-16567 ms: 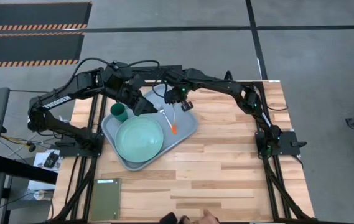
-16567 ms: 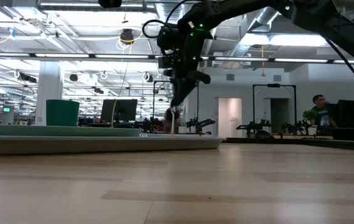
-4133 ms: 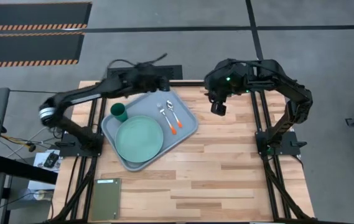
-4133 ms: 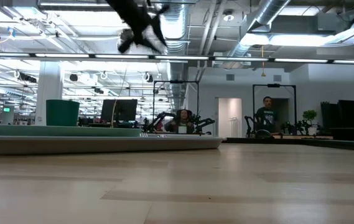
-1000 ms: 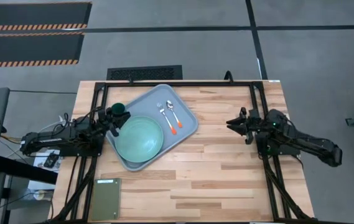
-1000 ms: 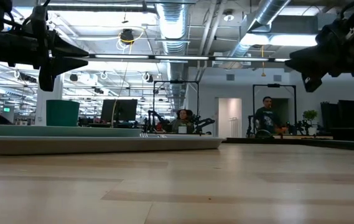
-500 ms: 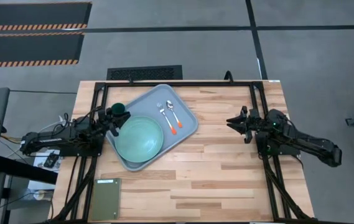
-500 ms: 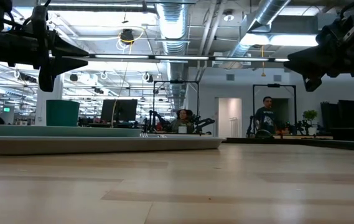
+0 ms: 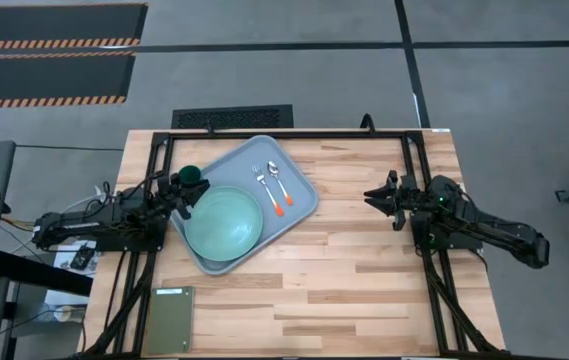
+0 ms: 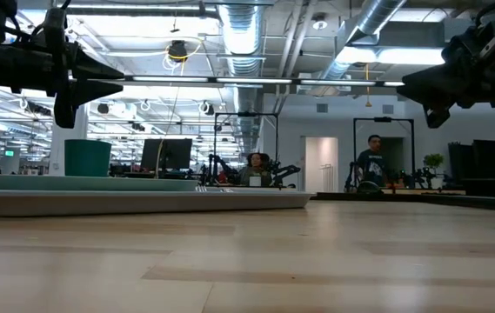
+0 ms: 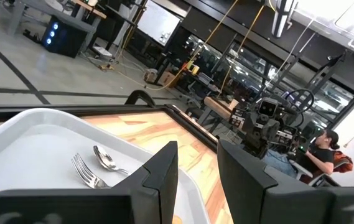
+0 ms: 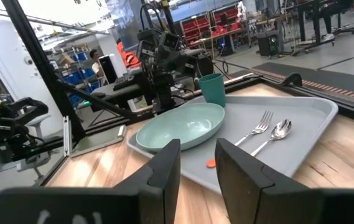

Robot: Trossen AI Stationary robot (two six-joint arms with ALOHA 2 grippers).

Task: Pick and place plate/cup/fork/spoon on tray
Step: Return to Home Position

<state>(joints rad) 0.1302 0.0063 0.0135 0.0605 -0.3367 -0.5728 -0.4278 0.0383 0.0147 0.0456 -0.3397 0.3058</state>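
Note:
The grey-blue tray (image 9: 299, 205) lies at the table's far left. On it rest the mint-green plate (image 9: 224, 222), the dark green cup (image 9: 192, 176) standing upright, the fork (image 9: 262, 182) and the spoon (image 9: 276, 176), side by side with their orange handle ends toward the near edge. My left gripper (image 9: 188, 196) hovers open and empty above the tray's left rim, beside the cup. My right gripper (image 9: 369, 196) hovers open and empty right of the tray, pointing at it. The right wrist view shows the plate (image 12: 180, 126), cup (image 12: 211, 89), fork (image 12: 256, 129) and spoon (image 12: 277, 132).
A small dark olive-green flat rectangle (image 9: 171, 320) lies at the table's near left corner. Bare wooden tabletop (image 9: 364, 270) spreads between the tray and my right gripper and along the near side. People stand in the room beyond the table (image 10: 371, 161).

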